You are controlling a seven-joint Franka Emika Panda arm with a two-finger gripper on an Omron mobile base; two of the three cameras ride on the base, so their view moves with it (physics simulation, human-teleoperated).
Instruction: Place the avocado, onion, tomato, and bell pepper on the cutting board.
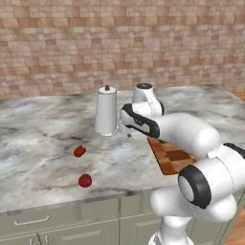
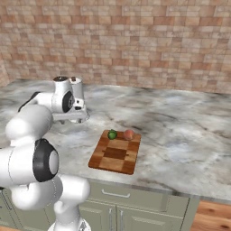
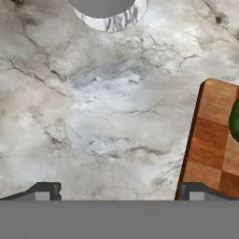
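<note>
The checkered wooden cutting board lies near the counter's front edge, with the green avocado and the pale orange-pink onion on its far end. The red bell pepper and the round tomato rest on the marble to the board's left. My gripper hangs open and empty over bare counter just left of the cutting board. An edge of the avocado shows in the hand view. From the left base view the arm covers much of the cutting board.
A tall grey-white canister with a dark knob stands on the counter just behind the gripper, and its base shows as the canister in the hand view. A brick wall backs the marble counter. Cabinet fronts run below the front edge.
</note>
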